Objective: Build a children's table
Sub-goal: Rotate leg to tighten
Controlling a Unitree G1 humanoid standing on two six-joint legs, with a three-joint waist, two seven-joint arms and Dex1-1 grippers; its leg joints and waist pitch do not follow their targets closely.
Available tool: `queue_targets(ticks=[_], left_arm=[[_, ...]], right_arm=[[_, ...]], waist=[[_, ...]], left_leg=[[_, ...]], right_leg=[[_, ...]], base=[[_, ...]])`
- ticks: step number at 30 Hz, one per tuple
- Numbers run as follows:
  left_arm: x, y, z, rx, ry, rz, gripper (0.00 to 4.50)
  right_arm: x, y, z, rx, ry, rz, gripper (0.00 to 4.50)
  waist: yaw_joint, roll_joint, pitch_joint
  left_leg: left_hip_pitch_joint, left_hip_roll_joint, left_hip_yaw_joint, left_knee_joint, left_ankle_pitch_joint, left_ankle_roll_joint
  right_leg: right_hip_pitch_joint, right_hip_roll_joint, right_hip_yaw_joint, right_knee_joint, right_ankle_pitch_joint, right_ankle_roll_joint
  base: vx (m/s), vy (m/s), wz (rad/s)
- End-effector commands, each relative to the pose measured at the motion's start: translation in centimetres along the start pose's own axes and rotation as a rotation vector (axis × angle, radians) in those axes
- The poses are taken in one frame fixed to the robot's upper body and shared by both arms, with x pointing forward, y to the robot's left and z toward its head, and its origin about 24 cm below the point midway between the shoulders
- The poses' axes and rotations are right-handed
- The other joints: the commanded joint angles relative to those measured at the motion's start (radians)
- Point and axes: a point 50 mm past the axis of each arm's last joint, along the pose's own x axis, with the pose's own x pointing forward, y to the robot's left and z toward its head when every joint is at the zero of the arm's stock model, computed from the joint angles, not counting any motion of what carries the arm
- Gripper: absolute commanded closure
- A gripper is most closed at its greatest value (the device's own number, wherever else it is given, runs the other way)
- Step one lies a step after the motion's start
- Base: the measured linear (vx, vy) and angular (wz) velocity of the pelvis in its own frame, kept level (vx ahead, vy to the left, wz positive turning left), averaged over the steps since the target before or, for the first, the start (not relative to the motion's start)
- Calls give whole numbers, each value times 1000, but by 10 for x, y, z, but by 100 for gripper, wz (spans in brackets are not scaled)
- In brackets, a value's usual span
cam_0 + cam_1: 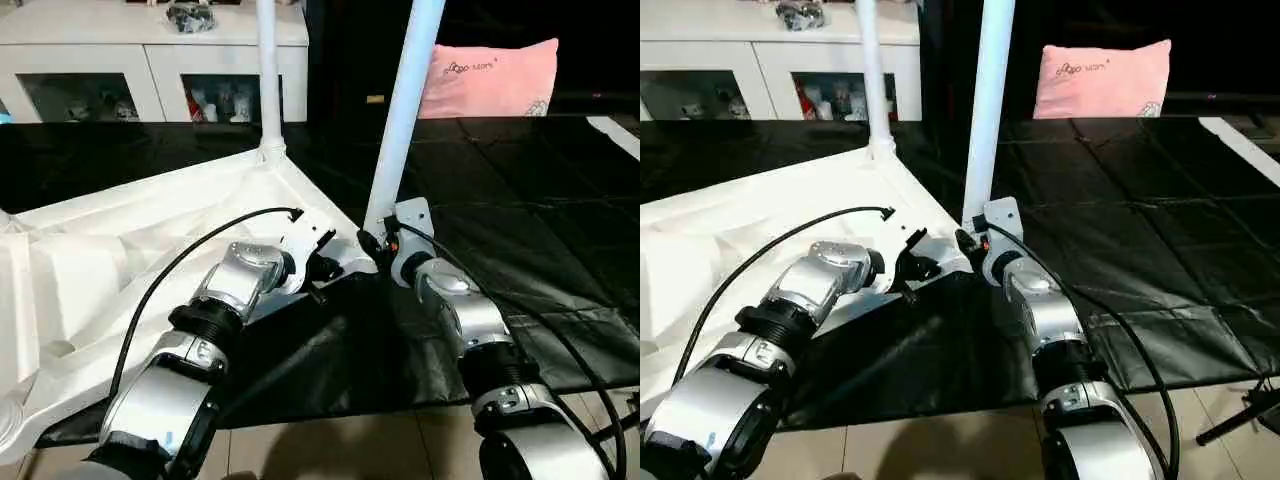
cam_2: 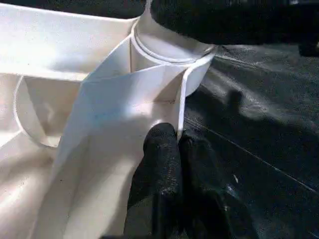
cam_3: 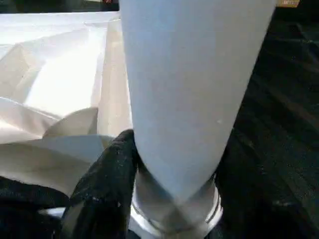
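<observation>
The black, creased plastic floor sheet (image 1: 520, 230) carries everything; the white rectangular plastic tabletop (image 1: 150, 230) lies on it underside up, ribbed, a thin stiff shell that looks light and smooth enough to slide on the sheet, best taken by its rim wall; one long white tapered hollow tube leg (image 1: 268, 70) stands in the far corner socket; a second white tube leg (image 1: 405, 100) leans at the near right corner socket, glossy and rigid, best gripped low near its base; the right gripper (image 3: 169, 199) has its black fingers clamped around that base, probably seating it; the left gripper (image 2: 177, 149), fingers pressed together, pinches the thin rim wall beside the same corner.
</observation>
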Motion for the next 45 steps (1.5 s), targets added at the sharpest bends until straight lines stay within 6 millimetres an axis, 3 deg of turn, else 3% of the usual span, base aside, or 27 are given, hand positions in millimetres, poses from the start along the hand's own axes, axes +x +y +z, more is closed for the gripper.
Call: queue_targets(ticks=[1, 7, 8, 11, 12, 14, 18, 21, 26, 29, 37, 45], left_arm=[[0, 1, 29, 57, -89, 61, 450], [-10, 8, 11, 108, -4, -6, 450], [-14, 10, 7, 132, 18, -37, 450], [-19, 12, 3, 164, 38, -68, 450], [-20, 13, 1, 174, 49, -81, 450], [-29, 15, -6, 243, 95, -152, 450], [-36, 16, -10, 308, 127, -228, 450], [-41, 15, -13, 372, 150, -290, 450], [-52, 10, -16, 430, 175, -452, 450], [-61, 5, -19, 463, 194, -573, 450], [-65, -1, -20, 506, 205, -655, 450], [-65, -11, -19, 545, 217, -726, 450]], right_arm=[[7, 50, -24, 33, 91, 216, 182], [-7, 23, -21, 4, 21, 236, 119], [-15, 11, -18, -25, -10, 283, 107], [-25, 1, -14, -48, -32, 350, 86], [-29, -1, -13, -63, -36, 382, 75], [-46, -14, -7, -134, -39, 515, 56], [-59, -25, 0, -171, -22, 617, 28], [-67, -31, 3, -208, 18, 690, 6], [-75, -39, 13, -261, 62, 785, 6], [-77, -36, 14, -310, 98, 850, 6], [-75, -28, 13, -331, 129, 930, 6], [-71, -19, 8, -279, 137, 1008, 84]], waist=[[2, -2, -54], [8, -5, -56], [9, -6, -58], [9, -7, -59], [10, -2, -64], [15, -5, -69], [29, 2, -73], [40, 4, -72], [54, 3, -69], [58, 3, -70], [70, 2, -71], [77, 2, -70]], left_leg=[[7, 48, -25, -85, -346, 26], [5, 49, -19, -84, -290, 45], [4, 51, -18, -83, -280, 53], [-6, 50, -17, -81, -245, 73], [-7, 51, -17, -78, -217, 74], [-11, 50, -14, -72, -168, 97], [-10, 55, -10, -64, -105, 123], [-9, 60, -7, -63, -130, 121], [-5, 63, -7, -67, -170, 82], [-4, 63, -7, -67, -168, 71], [-1, 65, -6, -66, -169, 60], [-2, 64, -7, -66, -178, 51]], right_leg=[[30, -82, 52, -90, -422, -123], [36, -84, 57, -83, -370, -144], [39, -84, 58, -80, -353, -154], [45, -82, 56, -76, -316, -165], [47, -84, 57, -71, -286, -175], [51, -80, 58, -63, -206, -185], [47, -74, 56, -44, -53, -245], [46, -73, 54, -45, -76, -249], [43, -77, 54, -50, -155, -234], [41, -77, 55, -49, -167, -230], [37, -78, 57, -47, -175, -224], [35, -76, 56, -48, -211, -210]], base=[[0, 0, 0], [0, 0, 0], [0, 0, 0], [0, 0, 0], [0, 0, 0], [0, 0, 0], [0, 0, 0], [0, 0, 0], [0, 0, 0], [0, 0, 0], [0, 0, 0], [0, 0, 0]])
